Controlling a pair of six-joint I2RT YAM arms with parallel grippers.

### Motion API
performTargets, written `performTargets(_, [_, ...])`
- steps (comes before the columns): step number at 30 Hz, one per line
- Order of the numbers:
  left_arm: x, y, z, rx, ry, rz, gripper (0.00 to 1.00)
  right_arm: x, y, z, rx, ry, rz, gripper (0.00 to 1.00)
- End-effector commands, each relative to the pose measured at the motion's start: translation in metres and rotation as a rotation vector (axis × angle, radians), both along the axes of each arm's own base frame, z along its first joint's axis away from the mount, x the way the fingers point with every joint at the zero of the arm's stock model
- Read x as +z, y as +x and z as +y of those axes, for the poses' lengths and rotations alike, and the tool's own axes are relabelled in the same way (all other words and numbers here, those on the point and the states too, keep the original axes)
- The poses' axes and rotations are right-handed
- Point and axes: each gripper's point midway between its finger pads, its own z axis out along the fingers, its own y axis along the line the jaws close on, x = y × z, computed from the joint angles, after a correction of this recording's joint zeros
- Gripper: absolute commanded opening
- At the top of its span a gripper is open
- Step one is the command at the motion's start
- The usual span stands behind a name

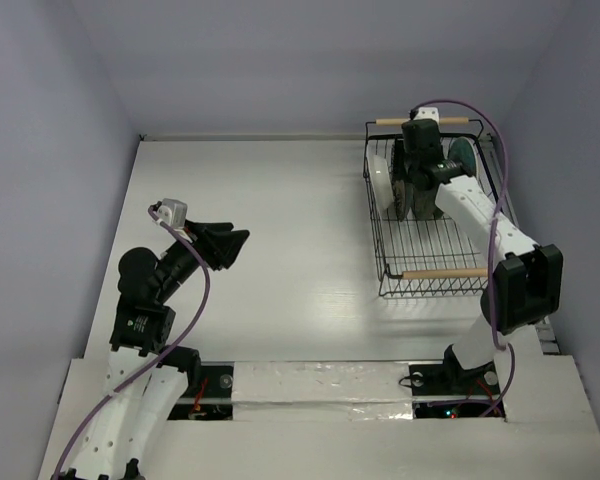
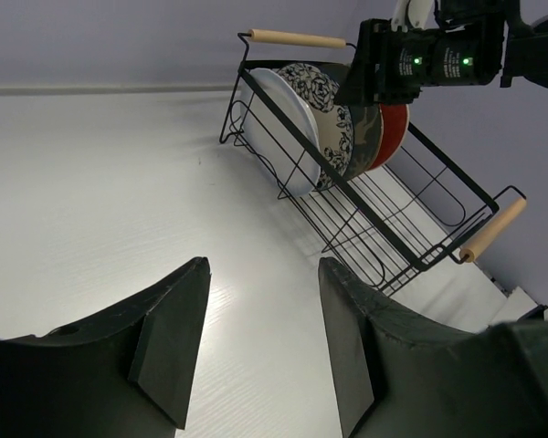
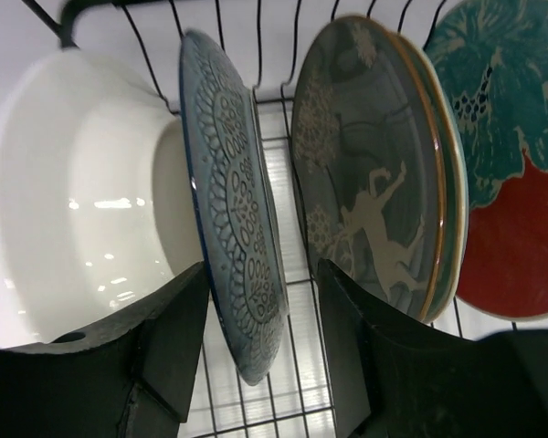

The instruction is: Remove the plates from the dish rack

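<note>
The right fingers (image 3: 164, 351) gape empty astride the blue lace-patterned round plate (image 3: 237, 228) in the black wire dish rack (image 1: 442, 272) at upper right, while the left fingers (image 2: 173, 351) spread wide, empty.

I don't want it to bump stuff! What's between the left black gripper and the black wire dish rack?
Nothing. Only bare white tabletop lies between the left gripper and the black wire dish rack, as the top view shows.

The black wire dish rack (image 1: 430, 272) with wooden handles sits on the white bench (image 1: 280, 220), near its far right corner.
</note>
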Motion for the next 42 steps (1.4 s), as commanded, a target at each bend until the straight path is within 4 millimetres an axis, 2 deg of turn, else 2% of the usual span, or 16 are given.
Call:
performTargets(1, [0.031, -0.007, -0.002, -0.020, -0.018, -0.097, 0.49, 0.007, 0.005, -0.004, -0.033, -0.068, -0.005, 0.55])
performTargets(6, [0.034, -0.010, -0.003, -0.028, -0.024, -0.111, 0.51, 0.005, 0.013, -0.014, -0.096, -0.117, -0.003, 0.52])
performTargets(8, [0.034, -0.012, -0.004, -0.035, -0.023, -0.112, 0.51, 0.000, 0.017, -0.015, -0.104, -0.134, 0.009, 0.47])
performTargets(10, [0.035, -0.014, -0.004, -0.035, -0.023, -0.119, 0.52, 0.004, 0.018, -0.018, -0.133, -0.177, 0.007, 0.41])
performTargets(11, [0.035, -0.014, -0.004, -0.037, -0.023, -0.119, 0.52, 0.005, 0.015, -0.024, -0.168, -0.227, 0.016, 0.38])
performTargets(15, [0.039, -0.017, -0.004, -0.041, -0.026, -0.136, 0.52, 0.002, 0.014, -0.028, -0.218, -0.323, 0.043, 0.29])
performTargets(18, [0.040, -0.019, -0.004, -0.040, -0.027, -0.139, 0.52, 0.012, 0.011, -0.033, -0.246, -0.376, 0.034, 0.25])
performTargets(23, [0.041, -0.019, -0.001, -0.012, -0.026, -0.138, 0.52, 0.027, 0.008, -0.039, -0.262, -0.409, 0.022, 0.08])
performTargets(26, [0.043, -0.021, 0.001, 0.000, -0.025, -0.145, 0.52, 0.029, 0.006, -0.037, -0.258, -0.424, 0.023, 0.00])
performTargets(32, [0.044, -0.026, -0.004, -0.023, -0.025, -0.151, 0.52, 0.056, 0.001, -0.038, -0.293, -0.456, -0.017, 0.00])
performTargets(42, [0.043, -0.026, -0.002, -0.007, -0.023, -0.145, 0.52, 0.140, -0.031, -0.043, -0.357, -0.426, -0.195, 0.00])
